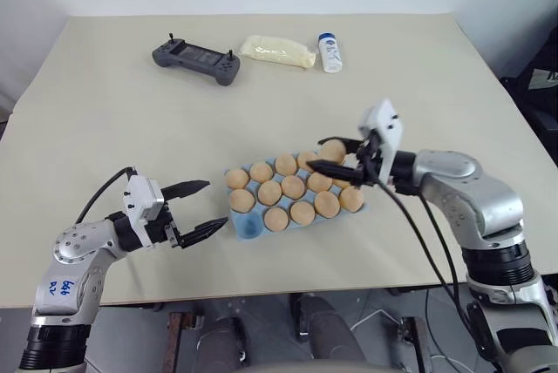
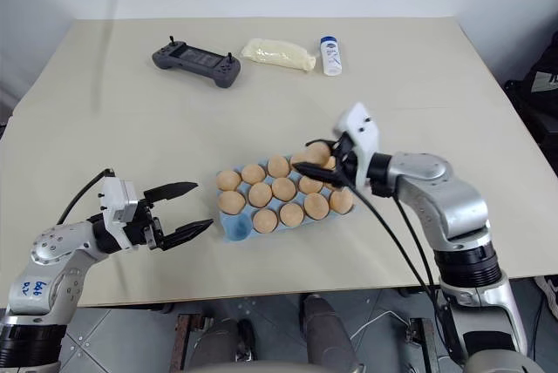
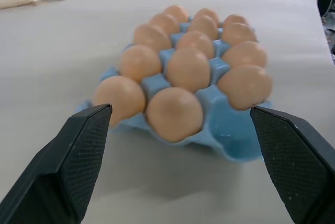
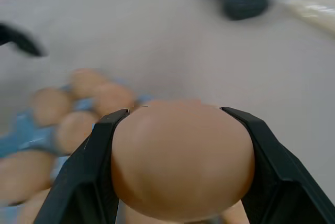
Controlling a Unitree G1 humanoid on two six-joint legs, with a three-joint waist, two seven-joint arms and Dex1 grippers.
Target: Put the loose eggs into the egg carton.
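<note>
The loose eggs are nearly all seated: the egg carton [image 1: 247, 227] lies on the bench [image 1: 105, 94] between our two arms, its cups filled except for one empty blue cup at the corner nearest our left pincer [image 1: 199, 208]. One egg [image 4: 182, 158] is clamped in our right pincer [image 1: 342, 158], held above the right end of the carton, the two black fingers pressing on its opposite flanks. Our left pincer stands wide with nothing in it, just beside the carton's empty corner.

We judge the egg to be light, rigid and brittle, with a smooth, rounded shell that could squirt out if the fingers sit off its widest girth. The hold across the middle looks right to us; we would want only enough squeeze to keep it from sliding, and a gentle lowering into the cup, not a drop. The carton itself looks light and may shift if nudged.
</note>
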